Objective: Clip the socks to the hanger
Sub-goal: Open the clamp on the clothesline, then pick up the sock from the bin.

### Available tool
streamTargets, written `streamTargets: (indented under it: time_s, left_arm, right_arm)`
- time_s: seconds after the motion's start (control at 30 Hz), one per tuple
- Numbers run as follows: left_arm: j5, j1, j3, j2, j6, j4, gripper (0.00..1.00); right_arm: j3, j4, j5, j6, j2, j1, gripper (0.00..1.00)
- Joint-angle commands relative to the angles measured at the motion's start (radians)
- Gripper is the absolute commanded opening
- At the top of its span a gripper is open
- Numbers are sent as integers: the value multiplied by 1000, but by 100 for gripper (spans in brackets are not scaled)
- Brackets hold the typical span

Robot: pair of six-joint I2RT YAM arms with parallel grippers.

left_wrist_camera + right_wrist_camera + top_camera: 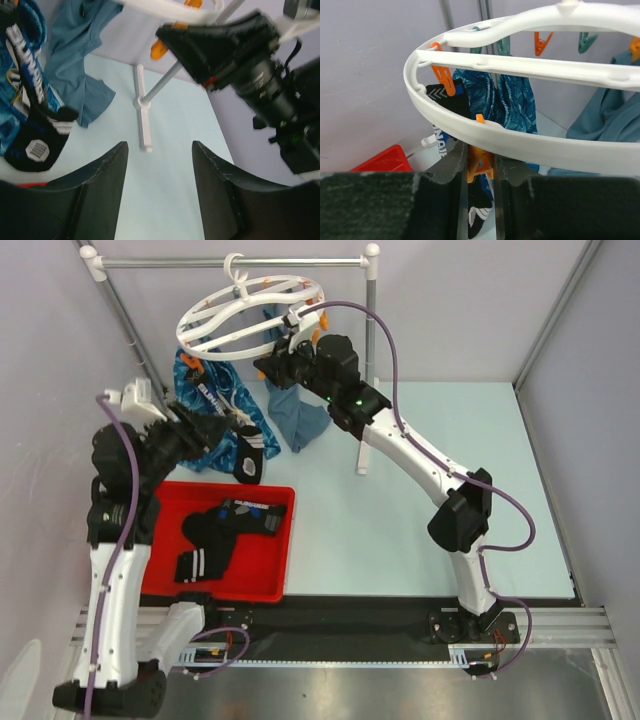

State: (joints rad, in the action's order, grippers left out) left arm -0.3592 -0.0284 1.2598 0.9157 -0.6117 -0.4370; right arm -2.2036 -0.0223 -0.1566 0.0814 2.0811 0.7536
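Note:
The white round hanger (250, 308) hangs from the grey rail by its hook. My right gripper (283, 352) is at its near rim; in the right wrist view the gripper (480, 150) is shut on an orange clip (479, 167) just under the rim (520, 145). A black sock (451, 102) hangs from another orange clip (442, 75). A black sock with white stripes (250, 462) hangs by the blue patterned cloth and also shows in the left wrist view (40, 142). My left gripper (238, 426) (159, 145) is open and empty beside it. More black socks (215, 535) lie in the red bin.
The red bin (275, 575) sits at the near left. Blue patterned cloth (205, 390) and a blue-grey cloth (300, 418) hang from the hanger. The grey rail stand (372, 360) and its white foot (142, 117) stand behind on the pale table.

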Motion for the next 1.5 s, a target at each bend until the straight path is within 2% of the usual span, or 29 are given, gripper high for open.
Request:
streamTargets:
  time_s: [0.0, 0.17, 0.23, 0.37, 0.47, 0.8, 0.9, 1.0, 1.17, 1.47]
  left_arm:
    - [23, 1, -158, -70, 13, -89, 58]
    - [132, 1, -374, -192, -25, -137, 58]
    - [128, 1, -471, -202, -55, -121, 59]
    - [227, 1, -605, -205, -225, -140, 62]
    - [310, 1, -680, -192, -286, -105, 63]
    - [436, 25, -662, 5, -319, -10, 58]
    - [468, 25, -651, 26, -278, 30, 57]
    - [482, 74, -651, 54, -221, 63, 56]
    - [412, 130, -683, 109, -174, 122, 60]
    - [384, 145, -703, 198, -180, 218, 54]
  right_arm:
    - [-53, -10, 61, 66, -26, 3, 0]
    - [-64, -11, 55, 67, -23, 9, 0]
    - [-61, -11, 57, 66, -24, 10, 0]
    - [-58, -11, 55, 67, -24, 13, 0]
    - [-45, -16, 46, 69, -26, 16, 0]
    - [-13, -13, 29, 52, -33, 21, 0]
    - [-5, -19, 35, 47, -36, 21, 0]
    - [11, -8, 29, 49, -46, 21, 0]
    - [25, -4, 23, 52, -47, 21, 0]
    - [30, 7, 8, 57, -46, 21, 0]
